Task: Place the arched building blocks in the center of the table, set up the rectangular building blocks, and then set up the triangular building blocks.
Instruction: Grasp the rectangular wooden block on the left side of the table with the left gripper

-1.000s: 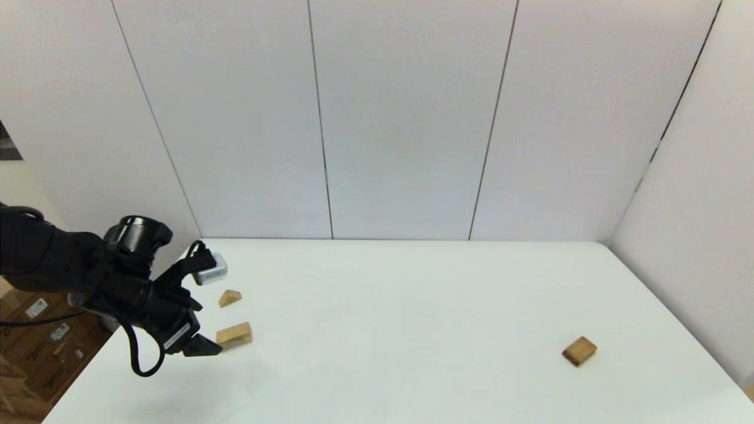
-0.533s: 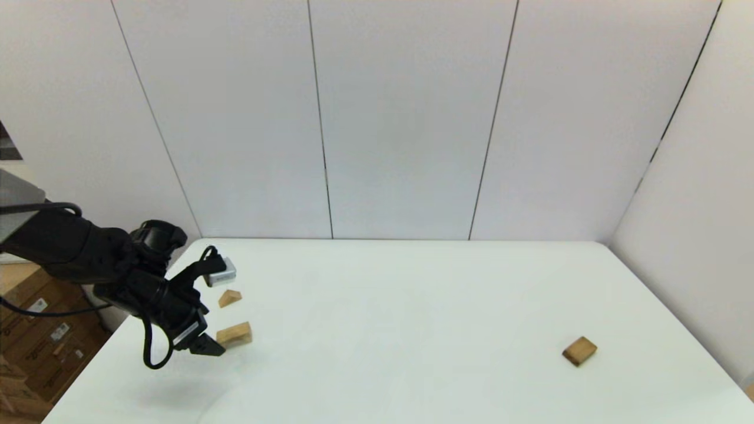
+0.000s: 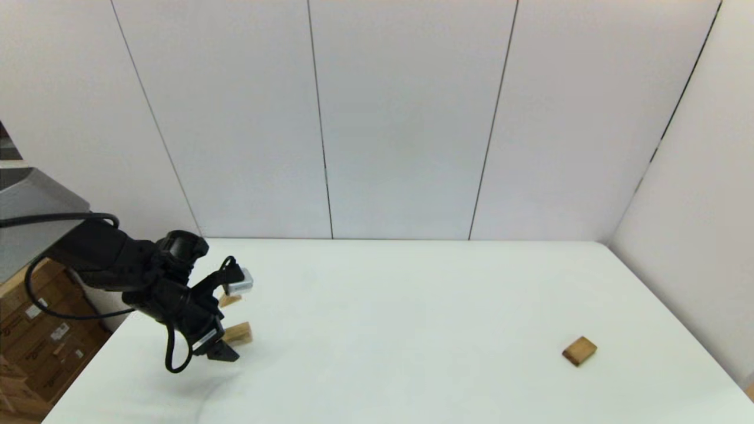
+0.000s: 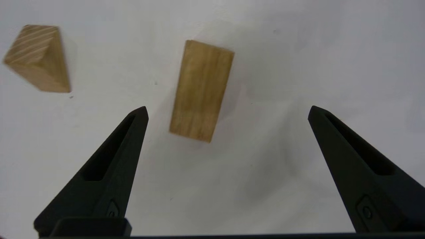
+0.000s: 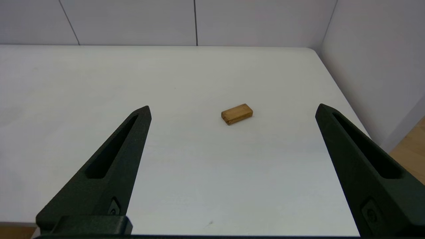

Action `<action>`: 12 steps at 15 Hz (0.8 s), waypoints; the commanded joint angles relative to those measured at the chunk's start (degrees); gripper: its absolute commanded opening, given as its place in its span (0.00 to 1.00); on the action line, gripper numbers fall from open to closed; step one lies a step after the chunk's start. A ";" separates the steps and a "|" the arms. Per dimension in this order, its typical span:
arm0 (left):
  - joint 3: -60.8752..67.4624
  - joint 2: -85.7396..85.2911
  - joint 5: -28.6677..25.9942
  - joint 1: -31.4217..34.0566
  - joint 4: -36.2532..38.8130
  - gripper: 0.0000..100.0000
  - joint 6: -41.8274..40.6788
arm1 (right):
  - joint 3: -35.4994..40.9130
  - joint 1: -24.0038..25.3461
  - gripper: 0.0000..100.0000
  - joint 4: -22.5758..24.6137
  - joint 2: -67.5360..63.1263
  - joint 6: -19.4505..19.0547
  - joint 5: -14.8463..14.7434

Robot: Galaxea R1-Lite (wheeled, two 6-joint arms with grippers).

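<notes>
The arched block [image 3: 240, 333] lies on the table [image 3: 412, 306] at the near left, seen from above as a plain oblong [image 4: 202, 90]. My left gripper [image 3: 222, 351] hangs just above it, open [image 4: 228, 111]; the block sits between the fingers, closer to one of them. The triangular block [image 3: 230, 300] lies just behind the arched one, partly hidden by my wrist, and shows off to one side [image 4: 38, 59]. The rectangular block [image 3: 579, 351] lies flat at the far right. My right gripper [image 5: 233, 109] is open and held back from that slab [image 5: 237, 114].
White wall panels [image 3: 412, 118] close off the table's back and right side. Cardboard boxes [image 3: 35, 341] stand on the floor past the left edge. The rounded right table corner [image 5: 312, 49] is near the wall.
My left arm has moved mostly down and slightly right, bringing the open gripper closer to the arched block. The three blocks have not moved.
</notes>
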State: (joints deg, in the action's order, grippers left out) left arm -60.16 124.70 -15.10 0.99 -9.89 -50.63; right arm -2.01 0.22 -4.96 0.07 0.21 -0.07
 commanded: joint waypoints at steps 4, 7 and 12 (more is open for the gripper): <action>-2.07 4.59 -0.10 -1.78 -0.22 1.00 -0.17 | -0.01 0.04 1.00 -0.05 0.01 -0.03 -0.01; -2.68 5.20 -0.10 -1.69 -0.13 1.00 -0.17 | -0.01 0.04 1.00 -0.05 -0.07 -0.03 -0.01; -2.68 5.12 -0.19 -1.69 -0.31 0.00 -0.26 | -0.01 0.04 1.00 -0.05 0.01 -0.03 0.07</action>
State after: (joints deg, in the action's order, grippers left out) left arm -62.87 129.99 -15.19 -0.68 -10.13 -50.60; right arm -2.01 0.24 -4.96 0.07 0.18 -0.07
